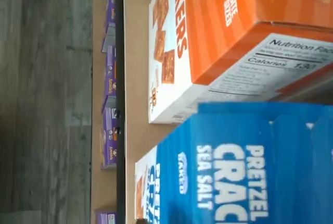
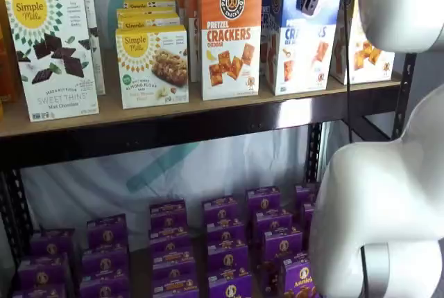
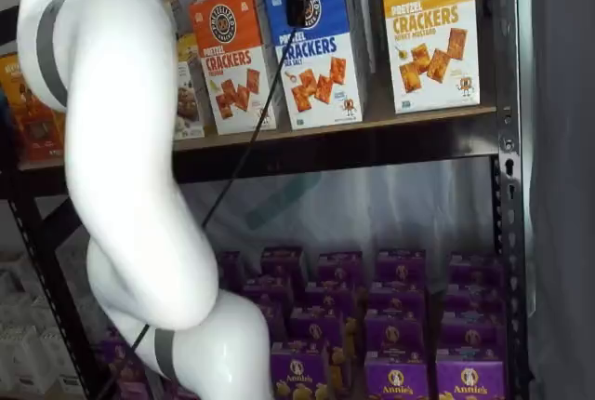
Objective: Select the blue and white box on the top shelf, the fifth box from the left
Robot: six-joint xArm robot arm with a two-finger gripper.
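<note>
Off to my left stands an orange Pretzel Crackers box [image 2: 230, 34], upright and facing front, and on the far right I see a yellow Pretzel Crackers box [image 3: 429, 28] of the same shape. Further left sit two Simple Mills boxes: the almond flour bars [image 2: 152, 66] and the taller Sweet Thins mint chocolate box [image 2: 53, 55], each with more boxes lined behind it. Below, rows of small purple Annie's boxes [image 3: 400, 377] fill the lower shelf.

Wrist view close above boxes — perhaps sideways; both shelf views frontal.
</note>
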